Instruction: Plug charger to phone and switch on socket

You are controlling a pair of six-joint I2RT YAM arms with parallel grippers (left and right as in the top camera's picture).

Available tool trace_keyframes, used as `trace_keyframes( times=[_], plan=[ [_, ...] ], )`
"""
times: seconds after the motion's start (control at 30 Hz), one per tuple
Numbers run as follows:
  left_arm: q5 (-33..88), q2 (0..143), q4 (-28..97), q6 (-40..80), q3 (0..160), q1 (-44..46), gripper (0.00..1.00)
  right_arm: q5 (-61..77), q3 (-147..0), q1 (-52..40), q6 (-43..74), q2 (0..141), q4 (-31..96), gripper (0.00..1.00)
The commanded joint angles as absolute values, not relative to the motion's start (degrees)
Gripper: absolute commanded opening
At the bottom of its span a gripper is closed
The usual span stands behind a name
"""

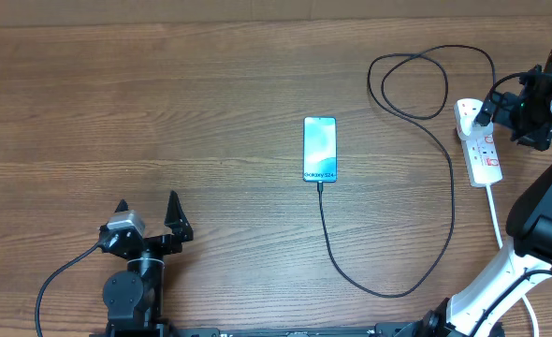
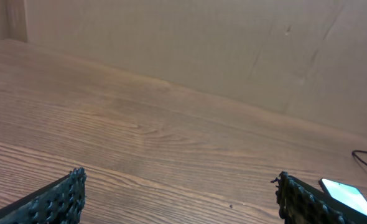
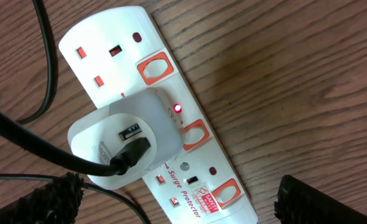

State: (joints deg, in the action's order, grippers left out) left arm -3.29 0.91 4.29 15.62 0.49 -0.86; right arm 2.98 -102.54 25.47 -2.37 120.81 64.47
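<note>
The phone [image 1: 319, 149] lies flat mid-table, screen lit; its corner shows in the left wrist view [image 2: 348, 194]. The charger's thin black cable [image 1: 388, 292] runs from the phone's bottom edge, curves right and loops up to the socket [image 1: 482, 150]. In the right wrist view its black plug [image 3: 130, 155] sits in a white adapter [image 3: 118, 146] in the socket's [image 3: 109, 37] middle outlet, and a small red light [image 3: 178, 108] glows beside it. My right gripper [image 1: 489, 110] [image 3: 177, 205] hovers open over the socket, empty. My left gripper [image 1: 150, 217] [image 2: 180, 199] is open and empty, far left of the phone.
The socket's thick white cord [image 1: 494, 211] runs down toward the right arm's base. A cable loop [image 1: 416, 84] lies behind the phone to the right. A beige wall [image 2: 233, 50] backs the table.
</note>
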Motion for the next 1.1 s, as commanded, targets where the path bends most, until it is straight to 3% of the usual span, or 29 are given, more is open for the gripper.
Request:
trace_keyframes(
  times=[0.0, 0.8, 1.07],
  plan=[
    [-3.8, 0.3, 4.1, 13.1, 0.3, -1.2, 0.99, 3.1, -103.1, 25.6, -2.7, 120.2, 64.3, 1.00],
    [-3.8, 0.3, 4.2, 13.1, 0.3, -1.2, 1.00, 3.1, -103.1, 25.6, -2.7, 119.9, 64.3, 1.00],
    [-3.8, 0.3, 4.1, 13.1, 0.3, -1.2, 0.99, 3.1, -103.1, 22.7, -2.7, 104.9, 64.3, 1.00]
  ],
)
